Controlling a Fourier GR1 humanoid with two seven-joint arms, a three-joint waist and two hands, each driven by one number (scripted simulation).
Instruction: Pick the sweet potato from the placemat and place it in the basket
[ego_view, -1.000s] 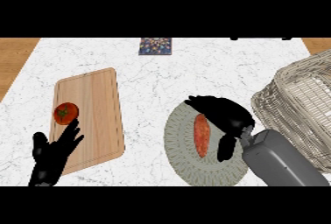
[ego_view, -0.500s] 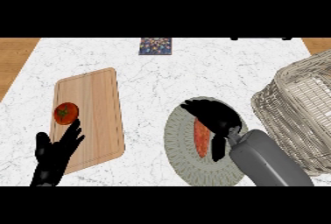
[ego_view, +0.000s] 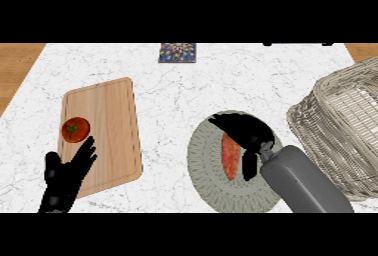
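An orange sweet potato (ego_view: 229, 156) lies on a round grey woven placemat (ego_view: 204, 165) at the lower middle of the counter. My right hand (ego_view: 248, 132) hovers over its right side, fingers stretched out to the left over its far end, covering part of it; whether they touch it I cannot tell. A wire basket (ego_view: 347, 125) stands at the right edge, beside the placemat. My left hand (ego_view: 66, 172) rests open at the lower left, fingers up, over the corner of the cutting board.
A wooden cutting board (ego_view: 103, 131) lies at the left with a red tomato (ego_view: 75, 129) on it. A small patterned item (ego_view: 178, 52) sits at the counter's far edge. White marble counter (ego_view: 221, 85) stretches between them.
My right hand and forearm have shifted left and down, from the placemat's right edge onto the sweet potato. The left hand has stayed still.
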